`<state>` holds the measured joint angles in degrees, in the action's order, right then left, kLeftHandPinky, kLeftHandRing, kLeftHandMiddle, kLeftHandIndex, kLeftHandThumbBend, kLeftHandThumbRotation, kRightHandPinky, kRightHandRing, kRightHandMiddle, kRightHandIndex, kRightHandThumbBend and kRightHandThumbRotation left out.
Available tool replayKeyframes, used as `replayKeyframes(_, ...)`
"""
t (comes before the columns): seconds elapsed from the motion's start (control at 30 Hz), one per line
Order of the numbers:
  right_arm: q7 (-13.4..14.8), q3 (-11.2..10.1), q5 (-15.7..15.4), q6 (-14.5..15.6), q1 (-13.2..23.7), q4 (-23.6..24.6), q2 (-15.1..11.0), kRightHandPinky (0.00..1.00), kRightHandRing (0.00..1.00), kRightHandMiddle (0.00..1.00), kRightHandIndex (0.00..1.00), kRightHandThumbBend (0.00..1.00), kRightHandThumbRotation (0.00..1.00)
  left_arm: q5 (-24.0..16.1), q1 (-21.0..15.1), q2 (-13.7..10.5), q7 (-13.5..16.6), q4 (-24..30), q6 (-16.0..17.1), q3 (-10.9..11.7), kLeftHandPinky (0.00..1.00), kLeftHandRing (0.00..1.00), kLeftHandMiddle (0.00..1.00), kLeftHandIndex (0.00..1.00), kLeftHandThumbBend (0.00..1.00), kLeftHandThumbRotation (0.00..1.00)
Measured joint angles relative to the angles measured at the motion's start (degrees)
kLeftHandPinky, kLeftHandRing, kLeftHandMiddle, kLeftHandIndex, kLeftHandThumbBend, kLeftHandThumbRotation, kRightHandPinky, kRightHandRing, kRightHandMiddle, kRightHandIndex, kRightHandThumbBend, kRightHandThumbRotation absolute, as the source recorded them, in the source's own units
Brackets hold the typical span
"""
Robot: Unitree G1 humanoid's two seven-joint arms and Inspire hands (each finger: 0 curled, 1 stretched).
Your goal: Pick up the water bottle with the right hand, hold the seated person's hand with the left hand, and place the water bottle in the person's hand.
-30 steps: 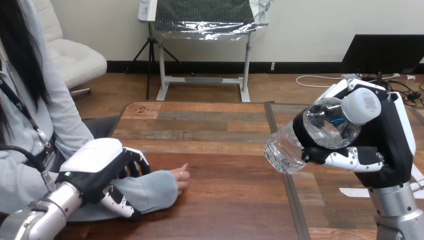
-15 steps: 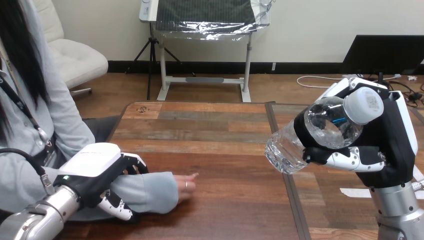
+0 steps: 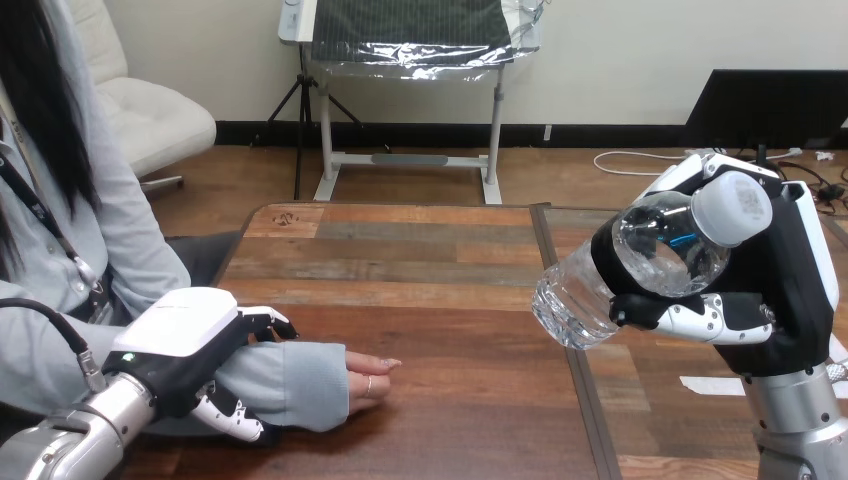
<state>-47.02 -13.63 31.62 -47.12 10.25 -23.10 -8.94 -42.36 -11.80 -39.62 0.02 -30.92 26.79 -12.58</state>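
Clear water bottle (image 3: pixel 580 295), white cap, at right. Left hand (image 3: pixel 180 335) and right hand (image 3: pixel 790 290) black with white shells. Table (image 3: pixel 450 300) of streaky, mixed-brown planks.

This looked like a robot lab or test room. The robot's left arm (image 3: pixel 70 445) came in at the lower left of the frame and its right arm (image 3: pixel 800 420) at the lower right, over a wooden table (image 3: pixel 440 260). A person (image 3: pixel 130 230) sat at the left. At the upper left stood a white chair (image 3: pixel 150 115) and a tripod (image 3: pixel 298 110). At the top middle was a stand (image 3: pixel 415 160) with a board in shiny wrap. Cables (image 3: pixel 640 160) lay on the wood floor (image 3: pixel 250 170) at the upper right, by a black screen (image 3: pixel 770 105).
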Motion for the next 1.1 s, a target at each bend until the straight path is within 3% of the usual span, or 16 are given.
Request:
replayKeyframes(0.63, -0.1, -0.1, 0.0, 0.0, 0.0, 0.0, 0.0, 0.15, 0.2, 0.28, 0.4, 0.74, 0.0, -0.2, 0.0, 0.0, 0.4, 0.2, -1.9, -0.5, 0.56, 0.6, 0.64, 0.68, 1.0, 0.16)
replayKeyframes(1.1, -0.2, -0.1, 0.0, 0.0, 0.0, 0.0, 0.0, 0.16, 0.21, 0.28, 0.38, 0.72, 0.0, -0.2, 0.0, 0.7, 1.5, 1.4, -2.6, -1.1, 0.37, 0.39, 0.43, 0.45, 0.97, 0.01)
